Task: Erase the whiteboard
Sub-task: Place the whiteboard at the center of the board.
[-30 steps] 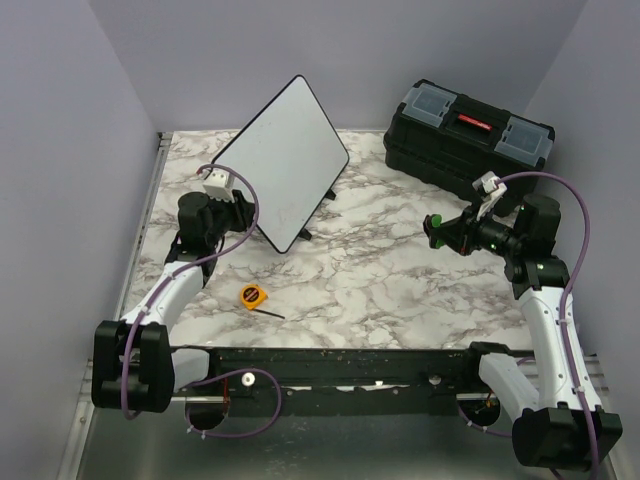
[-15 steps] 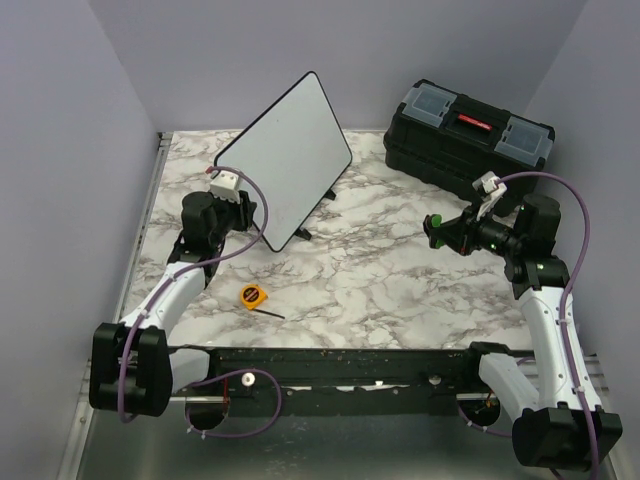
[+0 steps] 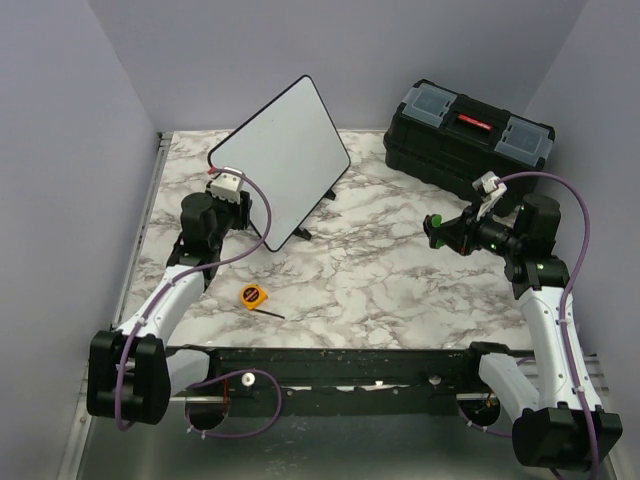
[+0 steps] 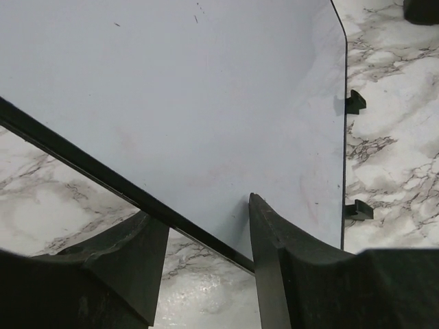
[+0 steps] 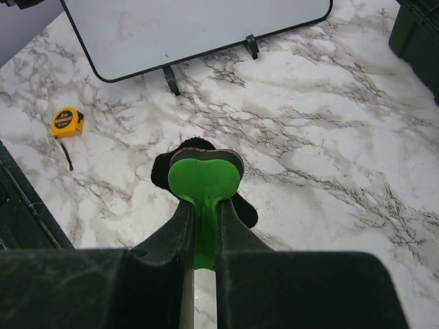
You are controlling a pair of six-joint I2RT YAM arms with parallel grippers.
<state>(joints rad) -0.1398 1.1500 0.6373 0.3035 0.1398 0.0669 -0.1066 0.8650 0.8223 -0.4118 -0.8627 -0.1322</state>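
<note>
My left gripper [image 4: 206, 223] is right at the large flat white board with the thin black rim [image 4: 192, 103]. That rim runs slantwise through the gap between my fingers [image 4: 274, 260], with one finger on the white-face side and the other over the marble. The jaws stand partway apart with no squeeze that I can see, so this hand holds nothing.

From overhead, the whiteboard [image 3: 282, 165] leans back on its short, chunky black feet at the far left of the grey-veined marble tabletop [image 3: 400, 290]. My left gripper [image 3: 238, 206] sits at its lower left edge. The face looks nearly clean, with only faint pinkish traces.

My right gripper [image 5: 204, 212] is clamped tight on the stem of a green paddle-shaped plastic tool [image 5: 204, 179], which has a dark pad edge showing past its head. It hangs above the marble, well apart from the board [image 5: 199, 27], in front of the black plastic toolbox with a red handle [image 3: 468, 138]. A small orange tape measure [image 3: 253, 295] lies near my left forearm.
</note>
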